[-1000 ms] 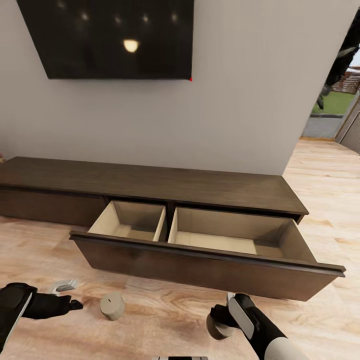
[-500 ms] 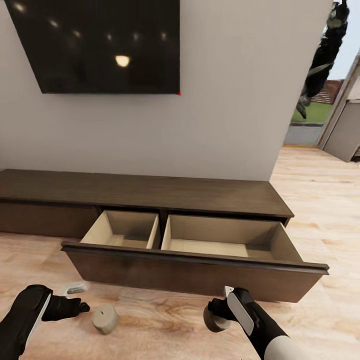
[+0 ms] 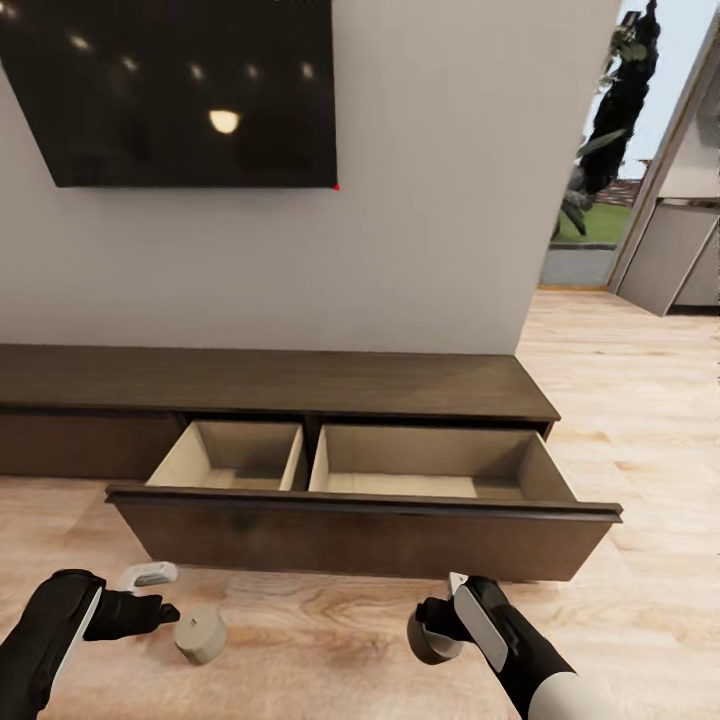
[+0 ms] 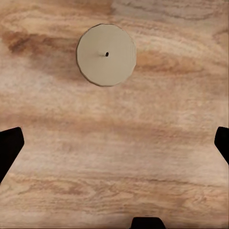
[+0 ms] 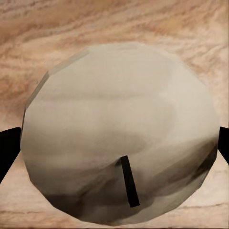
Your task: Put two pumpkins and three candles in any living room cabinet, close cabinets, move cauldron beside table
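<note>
Pale wood flooring [image 3: 330,650] runs up to a grey wall with a dark television [image 3: 170,90] hung on it, and below that stands the long dark brown cabinet [image 3: 270,380], its wide drawer [image 3: 360,525] pulled out toward the robot with both beige compartments showing nothing inside. Judged from this, no item is stowed yet and closing comes later; pumpkins, cauldron and bench are not visible here. At near right, the right gripper [image 3: 432,632] is clamped on a candle [image 5: 119,133], held low in front of the drawer. At near left, the left gripper [image 3: 150,592] hangs spread wide and holding nothing above a second candle [image 3: 200,634] standing on the floor.
</note>
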